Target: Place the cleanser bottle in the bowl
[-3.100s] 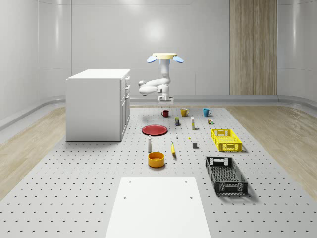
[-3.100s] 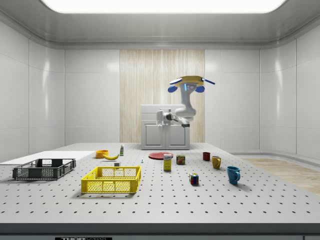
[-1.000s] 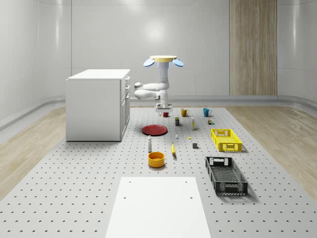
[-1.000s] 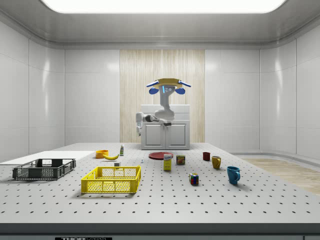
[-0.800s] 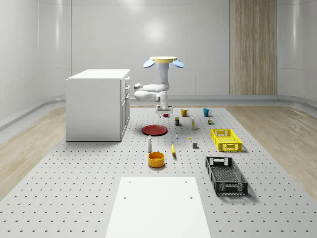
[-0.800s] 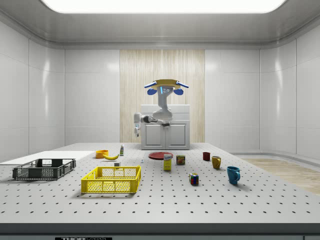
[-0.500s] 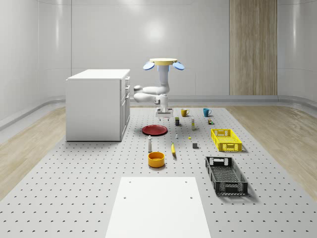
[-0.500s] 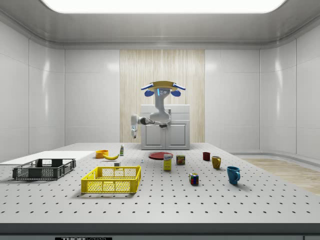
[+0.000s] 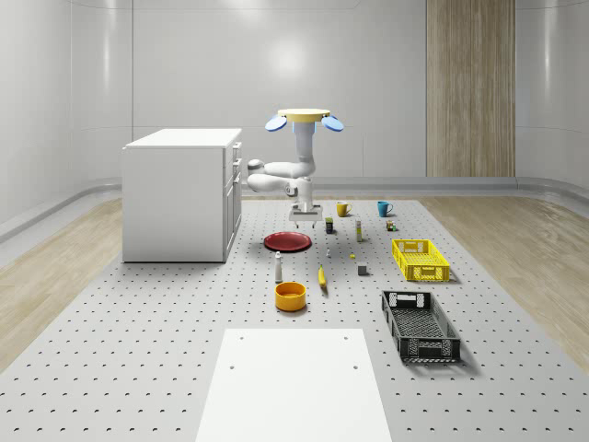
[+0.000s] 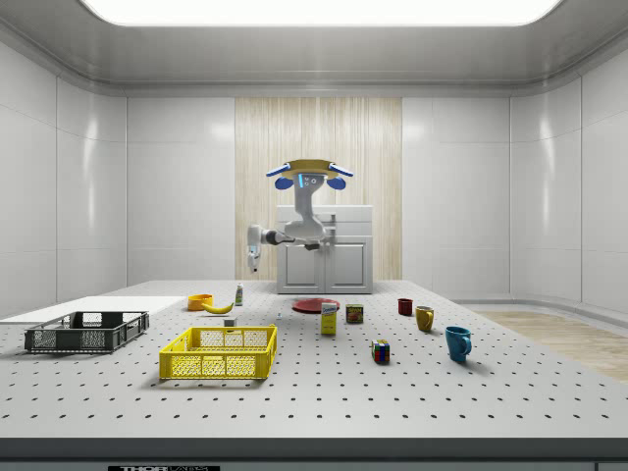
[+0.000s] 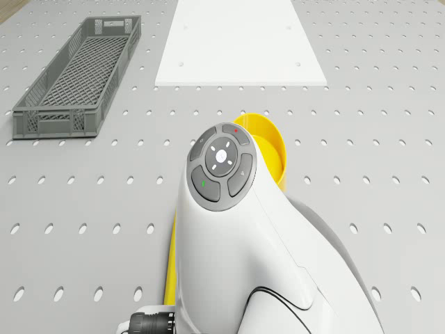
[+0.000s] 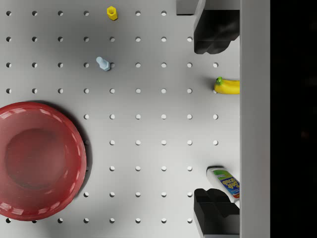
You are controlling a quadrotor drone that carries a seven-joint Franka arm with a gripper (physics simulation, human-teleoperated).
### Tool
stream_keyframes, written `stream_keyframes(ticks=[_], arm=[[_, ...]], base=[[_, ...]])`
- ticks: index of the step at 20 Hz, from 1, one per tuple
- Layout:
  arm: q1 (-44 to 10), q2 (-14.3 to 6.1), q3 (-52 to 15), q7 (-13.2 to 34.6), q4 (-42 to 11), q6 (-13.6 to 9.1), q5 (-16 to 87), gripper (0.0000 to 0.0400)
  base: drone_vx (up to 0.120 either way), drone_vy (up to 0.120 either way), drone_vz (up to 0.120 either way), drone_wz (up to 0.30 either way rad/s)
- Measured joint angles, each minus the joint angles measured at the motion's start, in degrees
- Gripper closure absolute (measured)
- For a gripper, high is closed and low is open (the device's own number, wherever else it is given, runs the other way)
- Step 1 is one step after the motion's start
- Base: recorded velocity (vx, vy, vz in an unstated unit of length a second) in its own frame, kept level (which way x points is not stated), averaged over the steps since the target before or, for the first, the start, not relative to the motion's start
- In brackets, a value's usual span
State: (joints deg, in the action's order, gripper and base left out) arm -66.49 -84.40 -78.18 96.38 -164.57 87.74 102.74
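drone: yellow-topped, blue-rotored quadrotor (image 9: 304,117) has drifted from above the mugs toward the side view's left, now airborne near the flat red plate (image 9: 288,241) | arm: white, now stretched further toward the orange bowl end | gripper (image 10: 253,257): lower, closer to the table than before

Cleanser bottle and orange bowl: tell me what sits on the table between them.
Nothing. In the whole-scene view the cleanser bottle stands just behind the orange bowl, with bare perforated table between them. The banana lies off to the side.
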Motion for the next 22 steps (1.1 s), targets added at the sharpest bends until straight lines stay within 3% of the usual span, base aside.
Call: stream_keyframes(ticks=[15,22], arm=[[-0.29,-1.39,-0.22,0.23,0.06,1.3,-0.57,0.0],[3.16,-2.39,-0.4,-3.39,0.23,2.24,-1.0,0.0]], base=[[0.117,0.0,0.0,0.0],[0.0,0.0,0.0,0.0]])
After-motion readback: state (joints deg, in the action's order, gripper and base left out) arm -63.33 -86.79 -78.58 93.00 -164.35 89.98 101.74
